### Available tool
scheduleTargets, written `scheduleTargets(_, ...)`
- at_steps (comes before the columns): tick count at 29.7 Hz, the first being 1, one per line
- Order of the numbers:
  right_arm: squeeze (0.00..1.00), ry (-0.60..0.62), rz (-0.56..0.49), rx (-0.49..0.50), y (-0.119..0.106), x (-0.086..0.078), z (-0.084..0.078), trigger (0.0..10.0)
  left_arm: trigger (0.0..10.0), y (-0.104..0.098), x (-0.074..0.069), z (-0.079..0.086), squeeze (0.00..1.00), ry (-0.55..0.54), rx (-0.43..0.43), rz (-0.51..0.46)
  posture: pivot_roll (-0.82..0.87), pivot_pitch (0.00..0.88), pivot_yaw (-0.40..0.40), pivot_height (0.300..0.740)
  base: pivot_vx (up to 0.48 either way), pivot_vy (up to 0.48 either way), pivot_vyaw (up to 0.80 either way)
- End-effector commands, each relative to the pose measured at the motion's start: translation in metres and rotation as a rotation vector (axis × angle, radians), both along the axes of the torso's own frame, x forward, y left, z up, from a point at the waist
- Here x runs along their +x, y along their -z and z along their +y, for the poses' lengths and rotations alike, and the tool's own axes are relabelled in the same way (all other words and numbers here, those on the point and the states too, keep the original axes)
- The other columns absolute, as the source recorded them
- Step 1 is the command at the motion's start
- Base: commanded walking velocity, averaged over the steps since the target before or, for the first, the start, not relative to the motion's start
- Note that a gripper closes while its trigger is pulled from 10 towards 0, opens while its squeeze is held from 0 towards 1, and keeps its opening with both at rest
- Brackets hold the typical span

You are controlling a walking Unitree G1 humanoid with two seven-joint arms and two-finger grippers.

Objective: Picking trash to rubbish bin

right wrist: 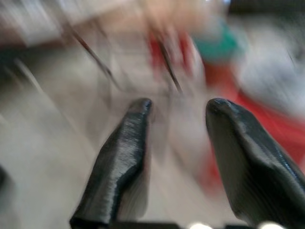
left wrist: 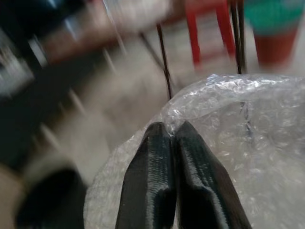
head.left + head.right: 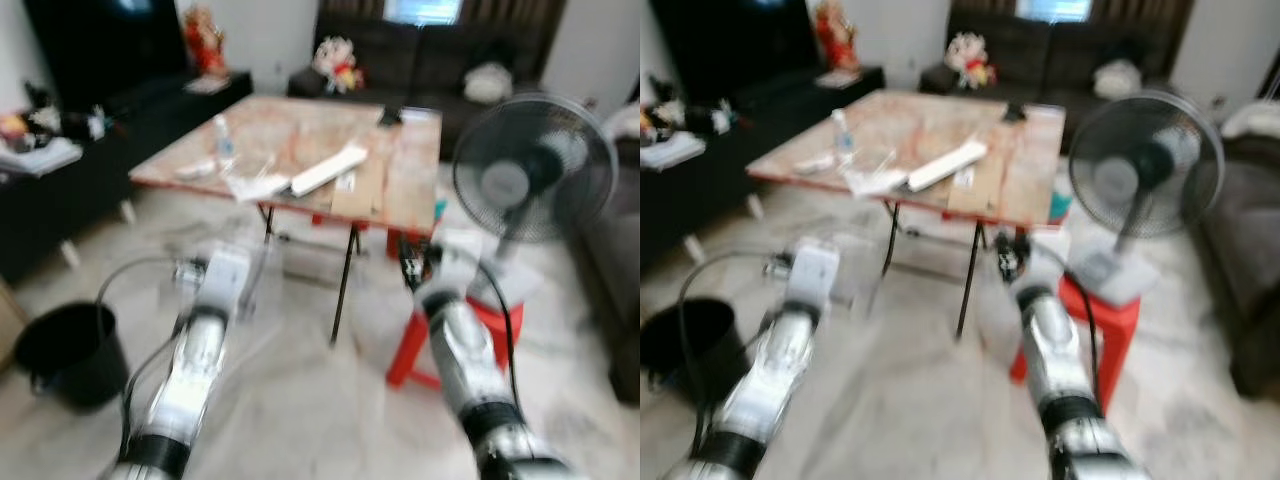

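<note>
My left gripper (image 2: 170,126) is shut on a sheet of clear bubble wrap (image 2: 248,133), which bulges around its fingers. In the eye views that gripper (image 3: 235,268) is held out high over the floor, in front of the wooden table (image 3: 400,175). The black rubbish bin (image 3: 65,350) stands on the floor to its left. My right gripper (image 1: 178,107) is open with nothing between its fingers, and it is held out near the red stool (image 3: 480,330). On the table lie a plastic bottle (image 3: 223,135), crumpled wrappers (image 3: 255,185) and a long white box (image 3: 328,170).
A standing fan (image 3: 530,175) sits on the red stool at the right. A dark sofa (image 3: 440,60) lines the back wall, and a low black cabinet (image 3: 60,190) runs along the left. The table's thin black legs (image 3: 345,280) stand straight ahead. The views are blurred.
</note>
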State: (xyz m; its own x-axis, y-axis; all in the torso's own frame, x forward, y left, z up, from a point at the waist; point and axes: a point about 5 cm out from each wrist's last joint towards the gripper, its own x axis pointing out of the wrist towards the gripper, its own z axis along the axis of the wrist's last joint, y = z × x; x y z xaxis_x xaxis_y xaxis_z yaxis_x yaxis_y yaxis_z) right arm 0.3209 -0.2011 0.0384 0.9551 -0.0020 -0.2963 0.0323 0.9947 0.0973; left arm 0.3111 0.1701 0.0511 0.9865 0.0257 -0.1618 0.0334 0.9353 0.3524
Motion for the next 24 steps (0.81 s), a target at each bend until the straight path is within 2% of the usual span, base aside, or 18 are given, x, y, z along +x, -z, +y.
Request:
scheduleTargets(1,0.0,0.002,0.049,-0.003,0.006,-0.002,0.001,10.0,10.0,0.013,-0.005,0.01,0.0,-0.039,-0.024,0.067,-0.03,0.019,-0.043,0.74,0.0,0.0,0.0)
scheduleTargets(2,0.0,0.038,0.142,-0.018,0.023,-0.018,-0.013,10.0,10.0,0.036,-0.02,0.019,0.0,-0.095,-0.062,0.175,-0.03,0.017,-0.043,0.74,0.0,0.0,0.0)
scheduleTargets(3,0.0,0.038,0.142,-0.018,0.023,-0.018,-0.013,10.0,10.0,0.036,-0.02,0.019,0.0,-0.095,-0.062,0.175,-0.03,0.017,-0.043,0.74,0.0,0.0,0.0)
scheduleTargets(4,0.0,0.091,0.227,-0.002,0.039,-0.035,-0.025,10.0,10.0,0.055,-0.036,0.026,0.0,-0.142,-0.092,0.266,-0.04,0.015,-0.045,0.74,0.0,0.0,0.0)
scheduleTargets(7,0.0,0.138,0.311,-0.004,0.055,-0.054,-0.035,10.0,10.0,0.072,-0.052,0.031,0.0,-0.172,-0.09,0.347,-0.04,0.013,-0.046,0.74,0.0,0.0,0.0)
scheduleTargets(8,0.0,0.148,0.351,0.001,0.063,-0.063,-0.037,10.0,10.0,0.082,-0.062,0.033,0.0,-0.182,-0.082,0.398,-0.03,0.013,-0.047,0.74,0.0,0.0,0.0)
scheduleTargets(9,0.0,0.148,0.351,0.001,0.063,-0.063,-0.037,10.0,10.0,0.082,-0.062,0.033,0.0,-0.182,-0.082,0.398,-0.03,0.013,-0.047,0.74,0.0,0.0,0.0)
scheduleTargets(10,0.0,0.157,0.428,0.015,0.077,-0.081,-0.036,10.0,10.0,0.1,-0.083,0.035,0.0,-0.203,-0.076,0.504,-0.03,0.013,-0.047,0.74,0.0,0.0,0.0)
scheduleTargets(11,0.0,0.162,0.474,0.023,0.086,-0.091,-0.034,10.0,10.0,0.11,-0.096,0.035,0.0,-0.215,-0.081,0.567,-0.04,0.006,-0.046,0.74,0.0,0.0,0.0)
scheduleTargets(13,0.0,0.167,0.541,0.027,0.098,-0.108,-0.031,10.0,10.0,0.124,-0.117,0.035,0.0,-0.238,-0.096,0.656,-0.04,0.0,-0.046,0.74,0.0,0.0,0.0)
scheduleTargets(16,0.0,0.148,0.614,0.016,0.11,-0.125,-0.024,10.0,10.0,0.136,-0.14,0.034,0.0,-0.283,-0.124,0.744,-0.04,0.0,-0.045,0.74,0.0,0.0,0.0)
scheduleTargets(19,0.0,0.125,0.633,0.007,0.113,-0.13,-0.02,10.0,10.0,0.14,-0.147,0.034,0.0,-0.303,-0.137,0.772,-0.04,0.0,-0.046,0.74,0.0,0.0,0.0)
scheduleTargets(24,0.0,0.122,0.668,0.0,0.118,-0.137,-0.016,10.0,10.0,0.141,-0.147,0.03,0.0,-0.313,-0.156,0.763,-0.03,0.0,-0.052,0.74,0.0,0.0,0.0)
